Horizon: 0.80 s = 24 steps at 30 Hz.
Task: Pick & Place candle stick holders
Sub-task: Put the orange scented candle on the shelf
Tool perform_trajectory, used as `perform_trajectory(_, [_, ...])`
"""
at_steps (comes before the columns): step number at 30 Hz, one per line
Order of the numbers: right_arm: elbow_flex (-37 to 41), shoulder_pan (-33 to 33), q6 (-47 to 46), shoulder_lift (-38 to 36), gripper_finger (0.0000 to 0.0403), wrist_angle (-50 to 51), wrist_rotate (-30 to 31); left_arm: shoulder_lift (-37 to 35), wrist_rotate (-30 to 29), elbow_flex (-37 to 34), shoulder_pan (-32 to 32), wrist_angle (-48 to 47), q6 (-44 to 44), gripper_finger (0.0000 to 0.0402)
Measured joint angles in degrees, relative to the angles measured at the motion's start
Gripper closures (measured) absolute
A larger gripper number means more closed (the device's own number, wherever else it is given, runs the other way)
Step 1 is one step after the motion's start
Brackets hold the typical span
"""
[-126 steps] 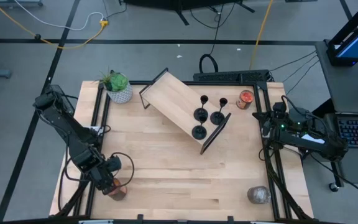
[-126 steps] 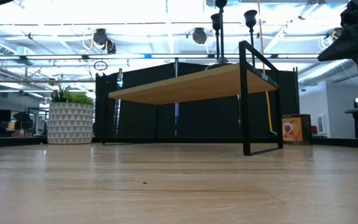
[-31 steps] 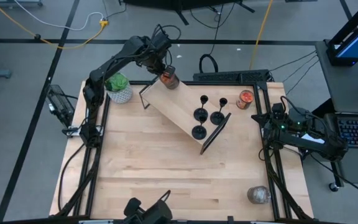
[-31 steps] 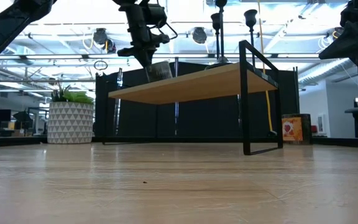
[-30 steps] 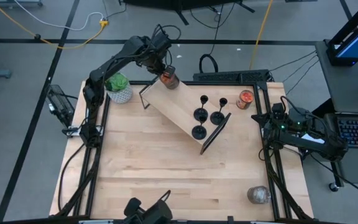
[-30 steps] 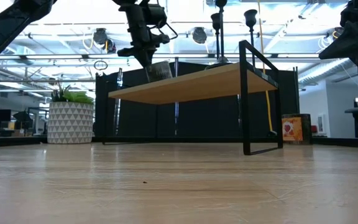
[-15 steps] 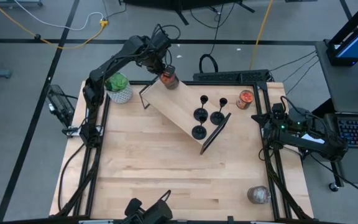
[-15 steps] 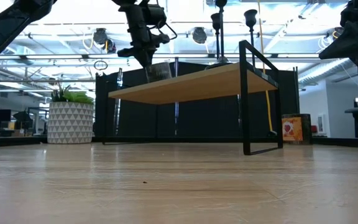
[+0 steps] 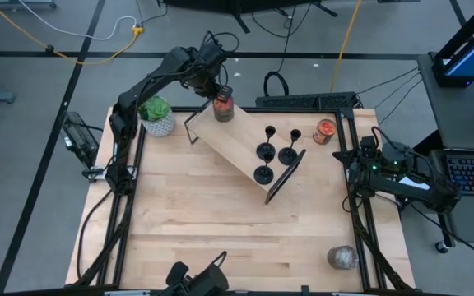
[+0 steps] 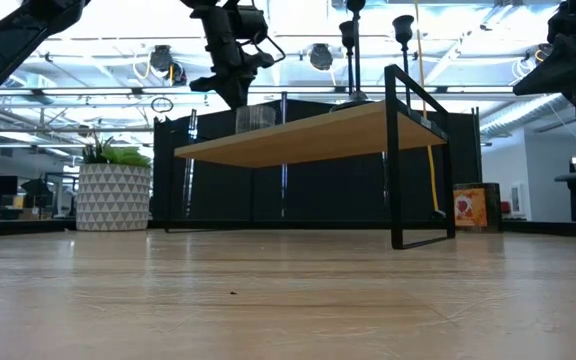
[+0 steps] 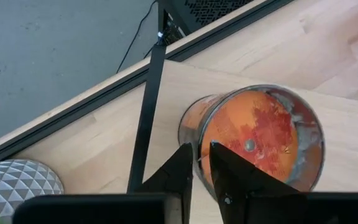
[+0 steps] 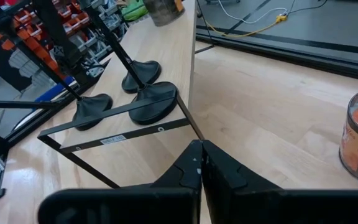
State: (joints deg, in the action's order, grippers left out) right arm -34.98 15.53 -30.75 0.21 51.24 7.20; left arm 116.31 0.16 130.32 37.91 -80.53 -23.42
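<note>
Glass jar (image 9: pixel 222 108) with orange wax inside stands at shelf's (image 9: pixel 235 138) far corner. Left gripper (image 11: pixel 202 163) straddles jar rim, fingers narrowly parted. Three candle stick holders (image 9: pixel 274 152) cluster at shelf's opposite end. Right gripper (image 12: pixel 201 155) closed, empty, at table's right edge.

Table (image 9: pixel 220 230) w/ shelf (image 9: pixel 241 144), planter (image 9: pixel 156 115), 2 jars (image 9: pixel 341 257).

The room is bright, and the light comes from long ceiling lamps (image 10: pixel 298 20) that glare white at 12 o'clock in the low view. The wooden table (image 9: pixel 220 222) is lit evenly from above with only soft, small shadows. In the low view the near tabletop looks a bit blurry, and in the left wrist view the glass candle jar (image 11: pixel 260 140) shines at its rim.
</note>
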Motion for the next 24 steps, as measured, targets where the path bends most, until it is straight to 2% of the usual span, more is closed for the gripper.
perform_trajectory(5, [0.0,0.0,0.0,0.0,0.0403,0.0,0.0,-0.6,0.0,0.0,0.1,1.1,0.0,0.0321])
perform_trajectory(9, [0.0,0.0,0.1,0.0,0.0403,-0.8,1.0,-3.9,0.7,0.6,0.4,0.8,-0.7,0.0304])
perform_trajectory(13, [0.0,0.0,0.3,0.6,0.0403,-8.4,8.2,-8.9,0.8,0.7,-0.1,0.7,-0.6,0.0294])
perform_trajectory(16, [0.0,0.0,3.3,2.3,0.0403,-14.6,12.6,-13.0,-0.6,0.7,-2.1,0.7,2.9,0.0294])
perform_trajectory(21, [-0.1,0.0,7.0,9.1,0.0403,-19.4,20.8,-19.1,-3.4,0.7,-7.1,1.4,11.8,0.0293])
perform_trajectory(24, [-1.1,0.1,7.1,14.7,0.0403,-19.6,23.4,-21.4,-4.3,0.7,-10.6,2.3,14.2,0.0293])
